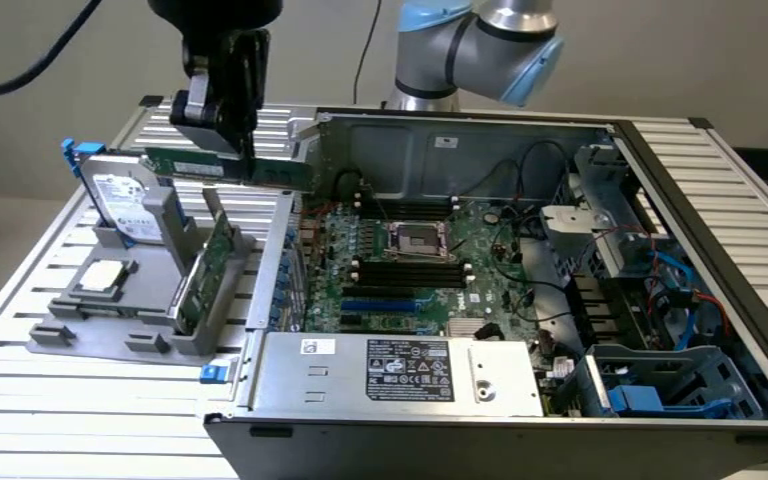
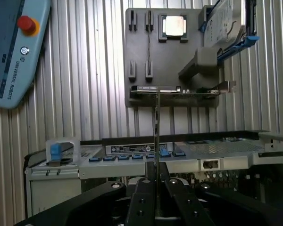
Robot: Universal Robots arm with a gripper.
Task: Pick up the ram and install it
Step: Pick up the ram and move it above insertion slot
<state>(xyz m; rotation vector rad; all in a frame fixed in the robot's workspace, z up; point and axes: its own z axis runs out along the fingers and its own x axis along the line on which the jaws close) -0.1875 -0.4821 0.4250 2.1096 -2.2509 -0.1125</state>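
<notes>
The black gripper [image 1: 231, 152] is closed to a narrow gap, clamped on the slim, long dark-green ram stick [image 1: 229, 169] approx. at mid-length. The stick is held level and on edge, in the air above the slatted aluminium table [image 1: 37, 370], over the gap between the grey plastic parts fixture [image 1: 91, 338] near the table's edge and the open black-and-silver PC case [image 1: 411, 150]. In the exterior view one end overlaps the top of the case's side wall; contact there can't be told. In the wrist view the ram stick [image 2: 157, 127] is edge-on, a thin line running out from the gripper [image 2: 157, 183], so chips and label are not readable. The fingertips are partly hidden by the board, and the arm is cut off at the frame's top. The green motherboard [image 1: 418, 265] lies in the case w/ its black slots in plain view.
</notes>
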